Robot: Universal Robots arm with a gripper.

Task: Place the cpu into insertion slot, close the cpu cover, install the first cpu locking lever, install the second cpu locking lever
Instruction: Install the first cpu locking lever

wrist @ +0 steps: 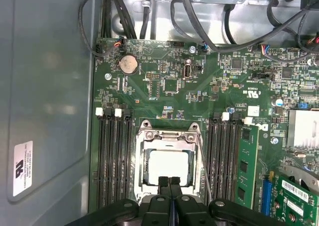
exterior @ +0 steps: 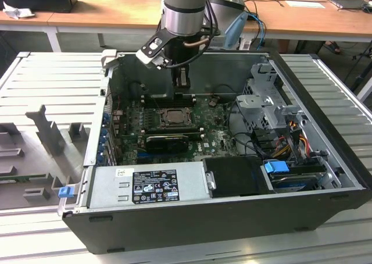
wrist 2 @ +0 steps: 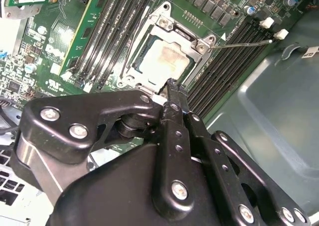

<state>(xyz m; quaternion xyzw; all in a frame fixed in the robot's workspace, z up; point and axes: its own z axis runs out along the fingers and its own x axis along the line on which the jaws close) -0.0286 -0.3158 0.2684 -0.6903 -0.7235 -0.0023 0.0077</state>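
The pale square cpu point(wrist: 168, 167) lies flat in the insertion slot point(wrist: 144, 172) on the green motherboard. The silvery cpu cover point(wrist: 167, 135) lies down around it as a frame. In both wrist views my gripper point(wrist: 169, 180) is shut with nothing between its black fingers, its tips just above the socket's edge. In the second wrist view the gripper point(wrist 2: 173, 84) hangs beside the cpu point(wrist 2: 167, 61), and a thin wire locking lever point(wrist 2: 244, 44) sticks out sideways over the memory slots. In the exterior view the gripper point(exterior: 183, 89) stands over the far edge of the socket point(exterior: 172, 117).
Long black memory slots point(wrist: 112, 161) flank the socket on both sides, one holding a green module point(wrist: 245, 171). Cables point(wrist: 199, 22) run along the board's edge. The case walls point(exterior: 113, 89), a drive cage point(exterior: 267, 101) and the power supply point(exterior: 151, 185) hem in the board.
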